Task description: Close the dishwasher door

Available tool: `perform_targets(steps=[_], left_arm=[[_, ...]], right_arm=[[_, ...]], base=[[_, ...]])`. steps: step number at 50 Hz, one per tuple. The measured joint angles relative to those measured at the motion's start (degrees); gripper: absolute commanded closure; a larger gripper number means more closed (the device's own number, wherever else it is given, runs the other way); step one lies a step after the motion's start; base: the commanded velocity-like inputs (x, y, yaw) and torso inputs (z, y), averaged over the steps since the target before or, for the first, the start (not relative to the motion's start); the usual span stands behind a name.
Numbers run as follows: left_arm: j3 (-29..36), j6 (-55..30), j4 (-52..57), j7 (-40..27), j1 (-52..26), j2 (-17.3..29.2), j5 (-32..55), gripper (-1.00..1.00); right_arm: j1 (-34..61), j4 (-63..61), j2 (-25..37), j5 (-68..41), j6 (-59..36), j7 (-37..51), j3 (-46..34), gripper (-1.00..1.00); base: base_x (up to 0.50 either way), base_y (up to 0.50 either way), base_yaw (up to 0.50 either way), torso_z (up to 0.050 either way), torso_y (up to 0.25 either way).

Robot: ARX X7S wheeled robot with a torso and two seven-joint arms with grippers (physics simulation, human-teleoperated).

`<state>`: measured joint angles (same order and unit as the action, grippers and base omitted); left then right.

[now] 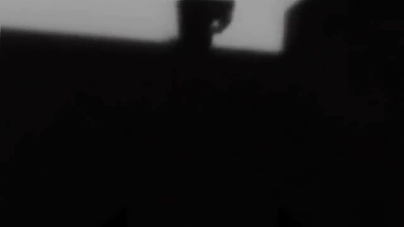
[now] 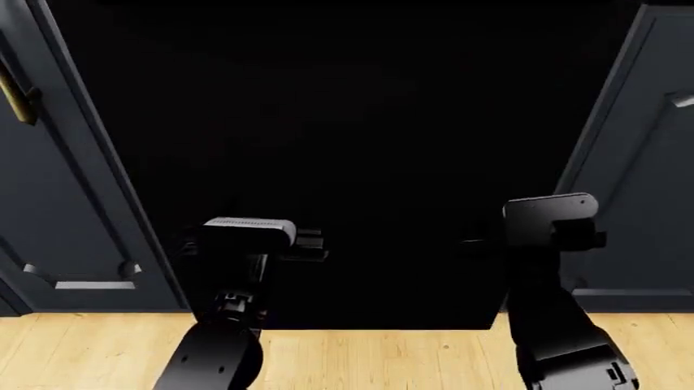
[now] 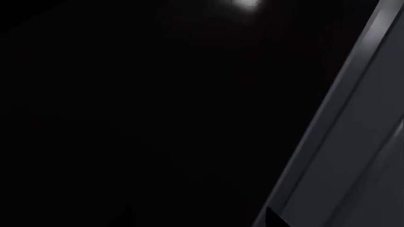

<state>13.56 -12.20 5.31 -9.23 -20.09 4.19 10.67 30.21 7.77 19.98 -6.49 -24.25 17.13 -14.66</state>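
Observation:
The dishwasher door (image 2: pixel 369 122) is a glossy black panel. It stands upright and fills the middle of the head view between two cabinet doors. My left gripper (image 2: pixel 317 244) is at the door's lower left and my right gripper (image 2: pixel 472 241) at its lower right, both right up against the black face. The left wrist view shows almost only the dark door (image 1: pixel 189 142), with a pale reflection across one edge. The right wrist view is mostly filled by the door (image 3: pixel 126 118). In each wrist view the dim fingertips sit far apart with nothing between them.
Dark blue-grey raised-panel cabinet doors flank the dishwasher at left (image 2: pixel 65 203) and right (image 2: pixel 639 179); the right one also shows in the right wrist view (image 3: pixel 360 142). A brass handle (image 2: pixel 16 97) sits at the far left. Light wood floor (image 2: pixel 369 357) lies below.

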Motion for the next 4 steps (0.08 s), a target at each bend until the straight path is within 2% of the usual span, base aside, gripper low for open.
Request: perform_targets(steps=[4], left_arm=[[0.2,-0.2,-1.0,-0.4,-0.9,0.0,0.4,-1.0]], right_arm=[[1.6,1.4,0.1,-0.2,0.2,-0.6,0.1,-1.0]], base=[[0.0,0.0,0.0,0.0,0.0]])
